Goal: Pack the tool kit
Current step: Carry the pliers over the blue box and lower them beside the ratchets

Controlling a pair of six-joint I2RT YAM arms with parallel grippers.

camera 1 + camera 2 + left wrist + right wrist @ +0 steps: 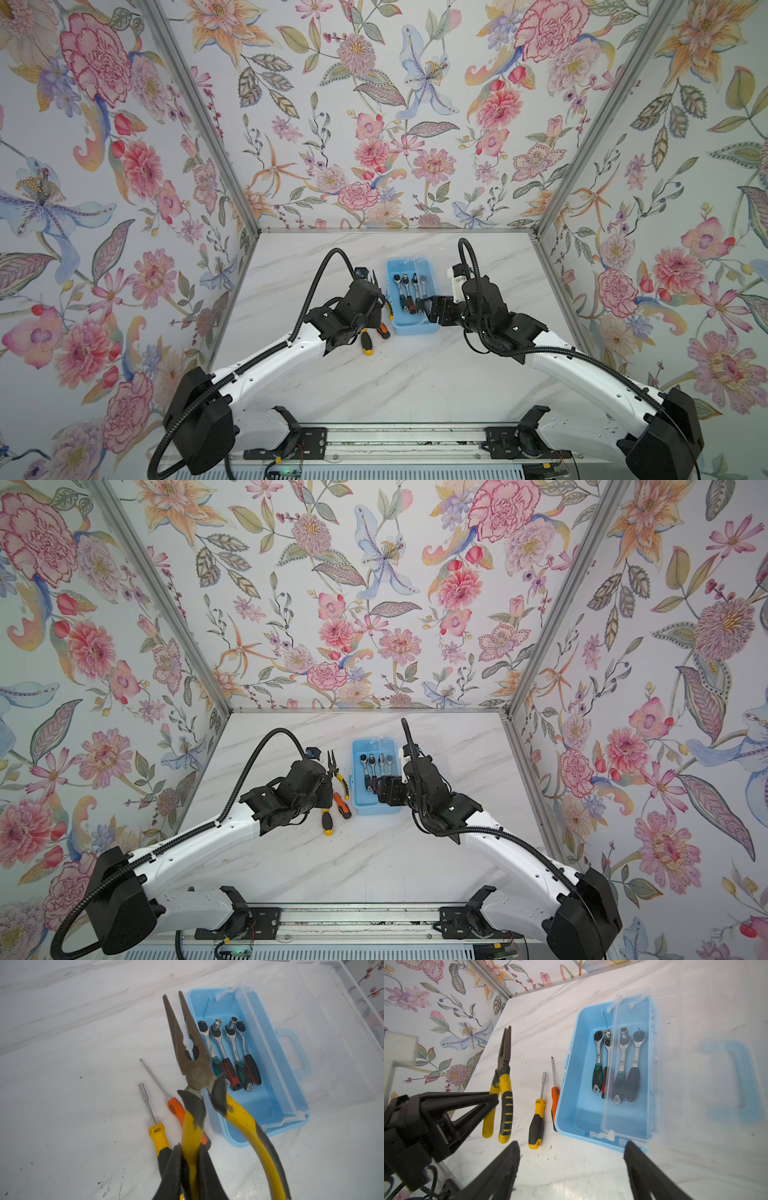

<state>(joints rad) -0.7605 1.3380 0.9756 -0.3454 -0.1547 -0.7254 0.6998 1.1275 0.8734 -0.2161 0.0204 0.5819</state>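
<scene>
Top views: you've got the blue toolbox [415,328] mid-table with four ratchets [402,293] inside, the pliers [337,773] just left of it, and the orange screwdriver [343,806] and yellow screwdriver [327,823] nearer, also to its left. Left wrist: your left gripper [190,1153] is clenched on one yellow pliers handle, and the box's clear lid [322,1022] is swung open. Right wrist: your right gripper [572,1147] is spread wide and grasps nothing, by the box's near right end.
</scene>
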